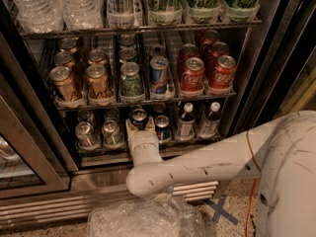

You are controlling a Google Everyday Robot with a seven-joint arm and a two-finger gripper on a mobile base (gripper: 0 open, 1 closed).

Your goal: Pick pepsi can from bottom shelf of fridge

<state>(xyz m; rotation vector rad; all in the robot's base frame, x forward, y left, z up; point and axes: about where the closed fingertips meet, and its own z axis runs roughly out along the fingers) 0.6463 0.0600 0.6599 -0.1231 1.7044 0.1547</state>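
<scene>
The fridge [276, 58] stands open with dark wire shelves. Just above the bottom shelf [108, 151] a dark blue pepsi can [138, 116] with a silver top is held in the middle lane. My gripper [140, 127] reaches into that shelf. Its pale fingers [131, 130] stand on either side of the can's lower body and are closed on it. A second dark blue can [162, 126] stands just to the right of it. My white arm [197, 169] runs from the lower right to the gripper.
Two silver cans [85, 134] stand at the shelf's left and two dark bottles with white caps [185, 120] at its right. The rack above holds gold, green, blue and red cans [192, 75]. A crumpled clear plastic bag [143, 218] lies on the floor below the louvred base.
</scene>
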